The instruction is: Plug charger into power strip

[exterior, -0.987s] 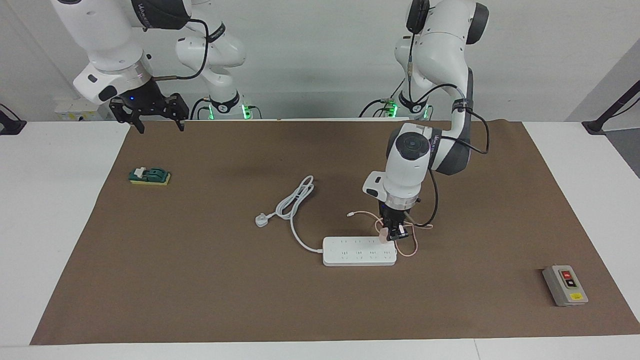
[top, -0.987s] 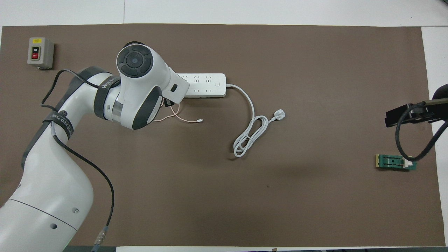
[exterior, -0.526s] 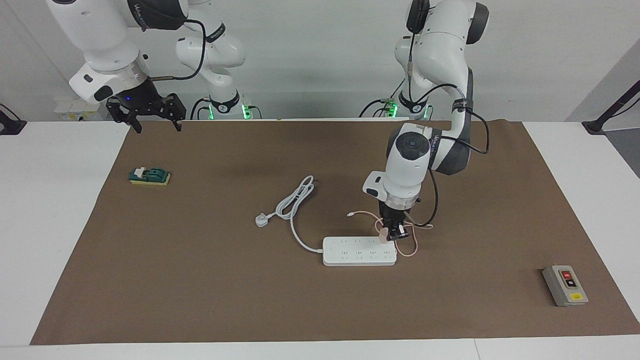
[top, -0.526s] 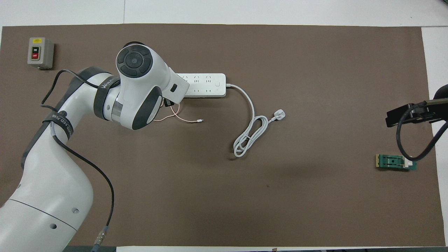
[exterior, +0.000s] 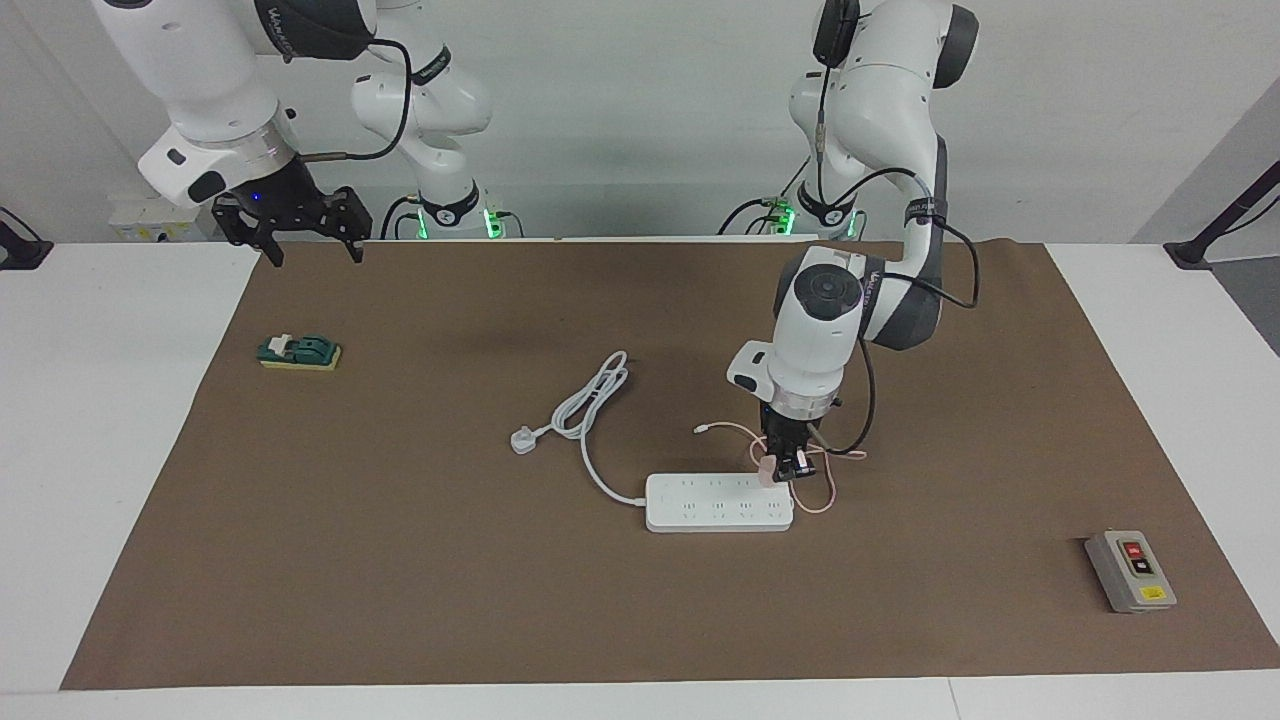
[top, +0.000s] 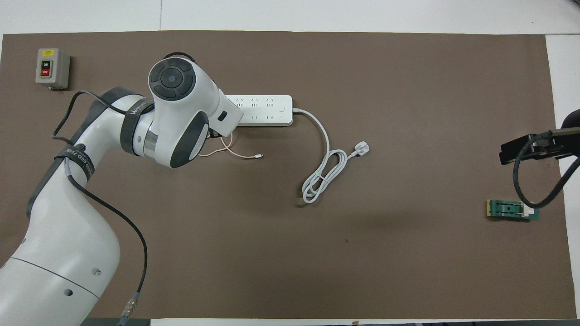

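Observation:
The power strip (exterior: 718, 503) lies flat on the brown mat; it also shows in the overhead view (top: 265, 109). My left gripper (exterior: 783, 467) points down, shut on the pale-pink charger (exterior: 766, 471). It holds the charger on the strip's end toward the left arm, at the row nearer the robots. I cannot tell whether the prongs are in. The thin pink cable (exterior: 828, 492) (top: 240, 156) loops beside the strip. In the overhead view the left wrist hides the charger. My right gripper (exterior: 300, 228) is open, raised and waiting at the right arm's end (top: 530, 149).
A white three-pin plug (exterior: 523, 439) with its coiled thick cord lies nearer the robots than the strip (top: 361, 147). A grey button box (exterior: 1130, 570) sits toward the left arm's end. A small green part (exterior: 300, 352) lies toward the right arm's end.
The left wrist has shifted very slightly over the strip's end, still holding the charger. The right gripper has stayed at about the same height.

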You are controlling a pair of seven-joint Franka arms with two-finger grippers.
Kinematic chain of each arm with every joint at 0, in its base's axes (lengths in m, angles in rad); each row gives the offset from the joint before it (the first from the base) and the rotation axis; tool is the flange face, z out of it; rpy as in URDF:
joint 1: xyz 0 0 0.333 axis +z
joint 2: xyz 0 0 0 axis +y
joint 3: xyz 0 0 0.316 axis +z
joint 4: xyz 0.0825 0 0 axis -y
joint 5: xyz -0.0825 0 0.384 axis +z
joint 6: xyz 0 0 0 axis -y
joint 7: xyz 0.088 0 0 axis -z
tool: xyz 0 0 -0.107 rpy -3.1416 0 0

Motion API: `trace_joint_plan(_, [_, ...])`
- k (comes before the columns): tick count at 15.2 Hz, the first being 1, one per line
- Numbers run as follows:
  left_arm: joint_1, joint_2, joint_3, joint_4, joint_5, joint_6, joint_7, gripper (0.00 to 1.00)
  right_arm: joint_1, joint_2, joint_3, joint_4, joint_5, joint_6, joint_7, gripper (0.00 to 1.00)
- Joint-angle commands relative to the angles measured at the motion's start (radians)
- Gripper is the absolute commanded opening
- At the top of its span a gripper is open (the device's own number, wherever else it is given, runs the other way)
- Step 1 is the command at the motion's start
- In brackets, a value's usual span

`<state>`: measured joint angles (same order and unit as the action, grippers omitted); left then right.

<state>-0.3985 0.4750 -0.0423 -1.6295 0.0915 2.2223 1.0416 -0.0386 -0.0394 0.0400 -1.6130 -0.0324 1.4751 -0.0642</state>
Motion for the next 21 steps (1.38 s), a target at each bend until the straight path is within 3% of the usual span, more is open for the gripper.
trace_joint_plan(1, [0.004, 0.01, -0.008, -0.032, -0.029, 0.098, 0.072, 0.0, -0.015, -0.013, 0.011, -0.016, -0.003, 0.016, 0.018, 1.0])
trace_joint_plan(16, [0.017, 0.016, -0.007, -0.02, -0.101, 0.051, 0.123, 0.0, -0.017, -0.011, 0.011, -0.016, -0.003, 0.016, 0.017, 1.0])
trace_joint_plan(21, [0.015, 0.02, -0.005, -0.013, -0.066, 0.071, 0.147, 0.0, -0.017, -0.013, 0.011, -0.016, -0.003, 0.016, 0.017, 1.0])
